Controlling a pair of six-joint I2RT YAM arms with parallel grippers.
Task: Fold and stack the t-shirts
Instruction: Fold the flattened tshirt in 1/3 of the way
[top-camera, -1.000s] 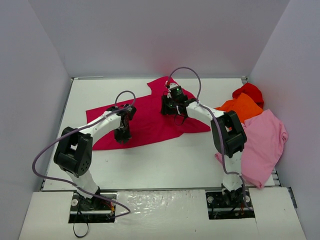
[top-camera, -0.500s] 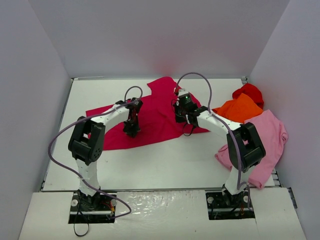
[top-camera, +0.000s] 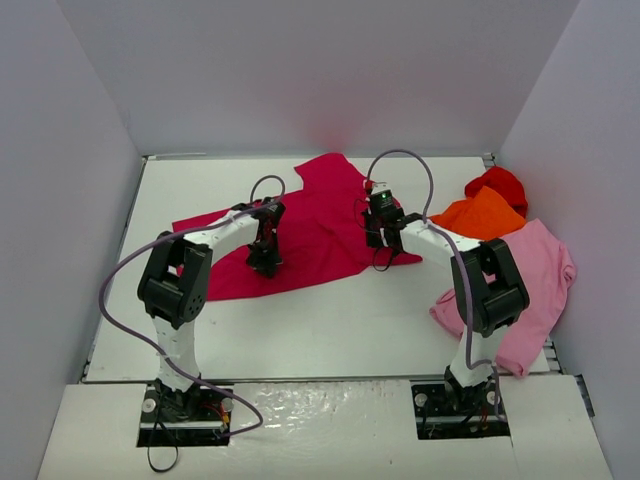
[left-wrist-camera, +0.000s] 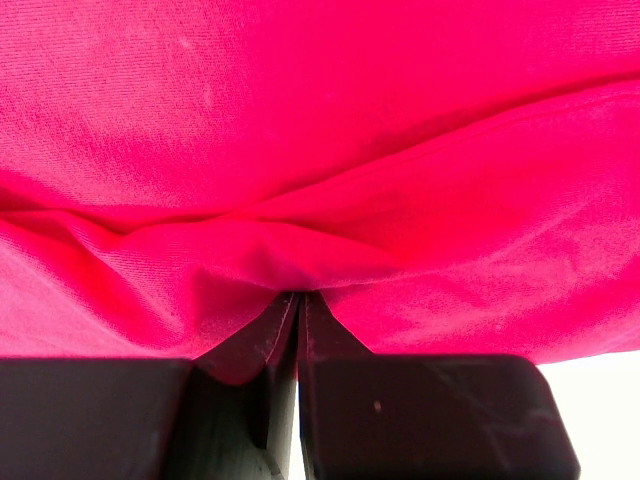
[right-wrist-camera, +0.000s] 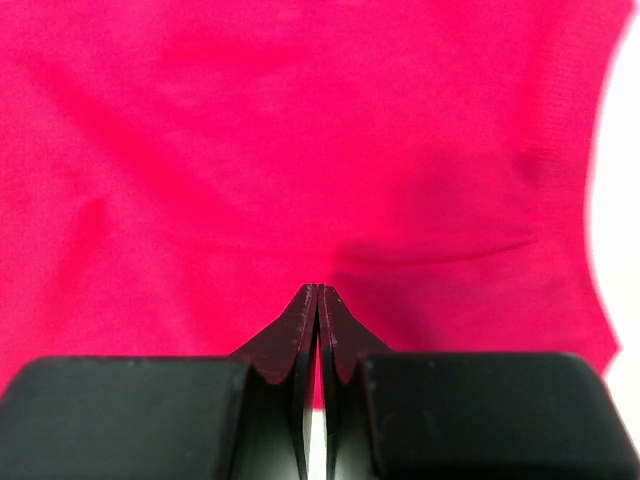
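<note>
The crimson t-shirt (top-camera: 310, 225) lies spread and wrinkled on the white bench (top-camera: 330, 325). The left end effector (left-wrist-camera: 297, 296) is down on the shirt's near-left part. It is fully closed, with a gathered ridge of the cloth pinched at its tips. The right end effector (right-wrist-camera: 318, 290), at the shirt's near-right hem, is also closed, tips a little above the fabric; whether any cloth is caught there cannot be told. Right of the crimson shirt lie the orange t-shirt (top-camera: 485, 215), the bright red t-shirt (top-camera: 498, 183) and the light pink t-shirt (top-camera: 530, 285).
</note>
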